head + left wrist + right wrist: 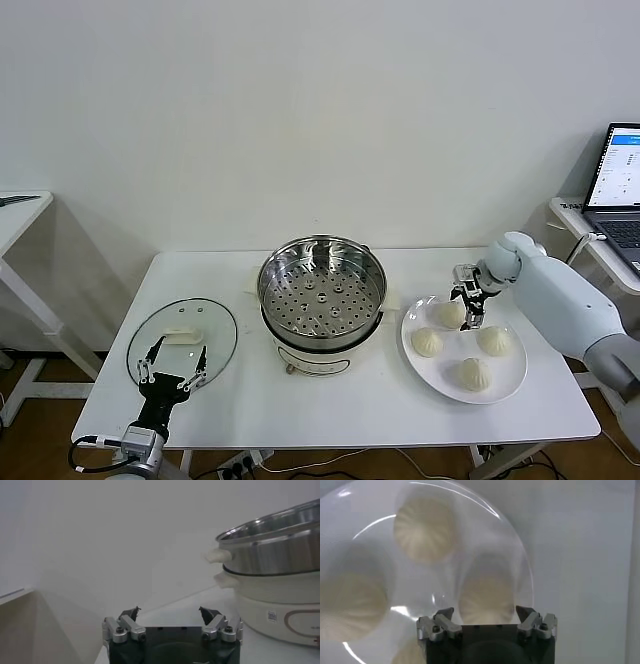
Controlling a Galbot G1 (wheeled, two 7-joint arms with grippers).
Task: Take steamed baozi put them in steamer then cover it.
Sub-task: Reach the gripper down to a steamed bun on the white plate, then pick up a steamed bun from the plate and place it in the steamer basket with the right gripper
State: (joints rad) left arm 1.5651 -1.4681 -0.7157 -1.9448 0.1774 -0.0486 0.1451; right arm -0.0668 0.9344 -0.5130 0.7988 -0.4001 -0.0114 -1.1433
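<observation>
White table with an open steamer [322, 300], four baozi on a plate, and a glass cover.

The baozi [449, 313] are grouped on the white plate [507, 383] at the right, where the right gripper [468, 312] is held open over the rear bun. The cover [182, 342] is laid flat at the left, with the open left gripper [172, 368] poised at its near edge.

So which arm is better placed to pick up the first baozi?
The right. Its claw hangs open directly over a baozi on the plate, fingers on either side of it. The left claw is across the table by the lid, beyond the steamer.
</observation>
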